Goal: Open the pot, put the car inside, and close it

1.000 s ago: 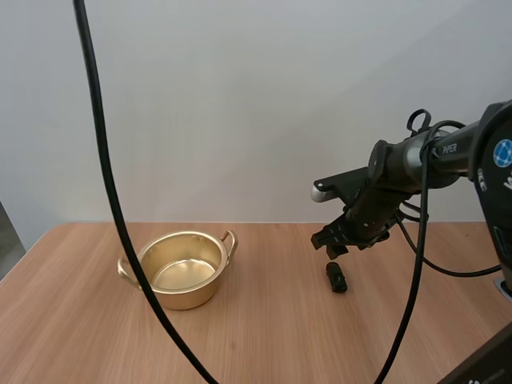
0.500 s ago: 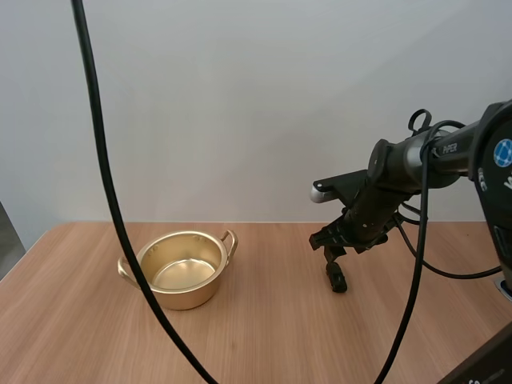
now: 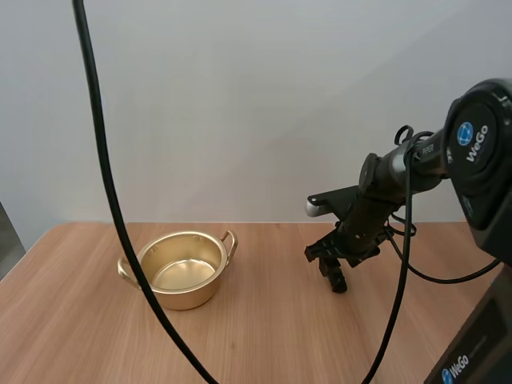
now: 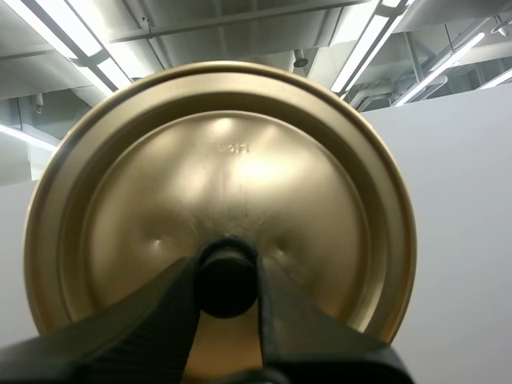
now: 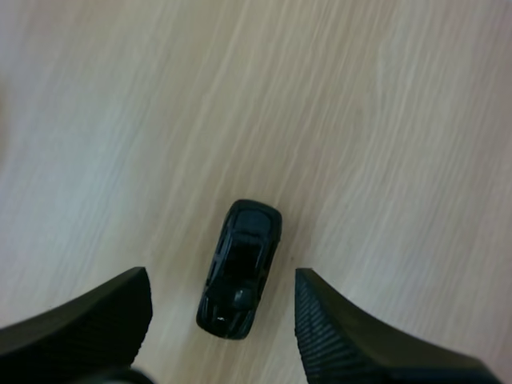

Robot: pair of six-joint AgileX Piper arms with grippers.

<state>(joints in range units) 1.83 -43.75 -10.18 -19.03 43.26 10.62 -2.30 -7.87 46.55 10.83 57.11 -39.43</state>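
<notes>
The black toy car (image 5: pixel 241 268) lies on the wooden table (image 3: pixel 264 336), right of centre in the high view. It sits between the spread fingers of the right gripper (image 3: pixel 330 260), which do not seem to touch it. The gold pot (image 3: pixel 182 268) stands uncovered at lower left, well apart. The left gripper (image 4: pixel 226 272) pinches the knob (image 4: pixel 226 284) of the lid (image 4: pixel 220 176), which is off the pot.
</notes>
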